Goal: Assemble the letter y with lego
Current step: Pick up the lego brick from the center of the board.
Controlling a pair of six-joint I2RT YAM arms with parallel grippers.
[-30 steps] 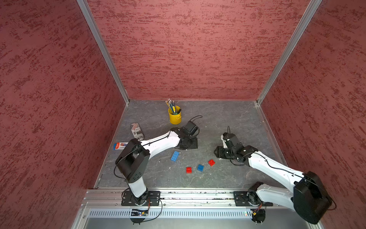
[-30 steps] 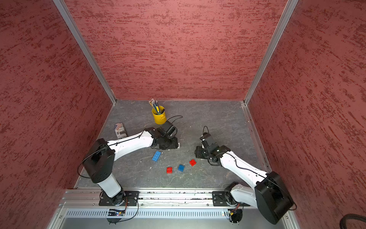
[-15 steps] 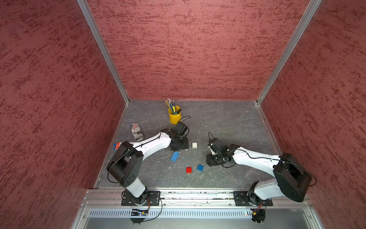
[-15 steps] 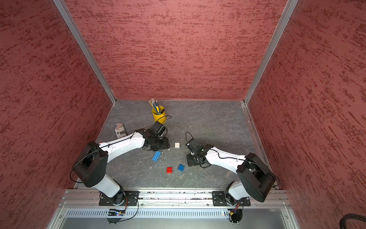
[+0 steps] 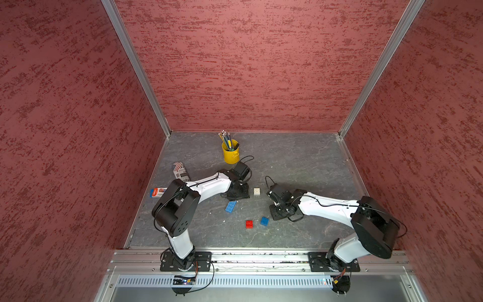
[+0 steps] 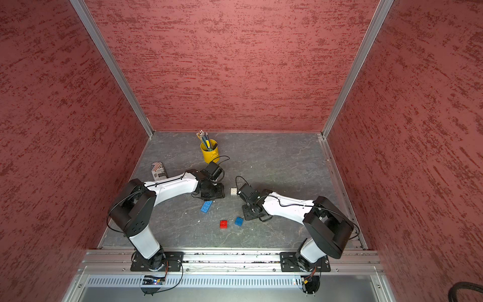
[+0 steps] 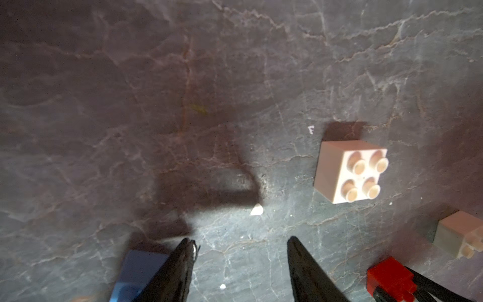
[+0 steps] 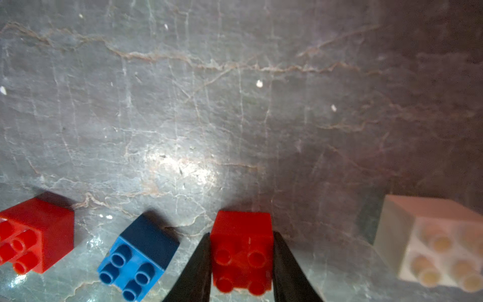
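Note:
In the right wrist view my right gripper is shut on a red square lego brick that rests on the grey floor. Beside it lie a small blue square, a second red square and a white square. My left gripper stands open over bare floor, with nothing between its fingers. The long blue brick lies just outside one finger, and a white square lies ahead of it. Both top views show the long blue brick, red square, small blue square and white square loose and unjoined.
A yellow pencil cup stands behind my left gripper. A striped can and a small blue and red packet lie by the left wall. My right gripper is low, right of the small blue square.
My right arm swung left to the red brick nearest it and its jaws closed on that brick. My left arm drew back to the left, which uncovered a white brick.

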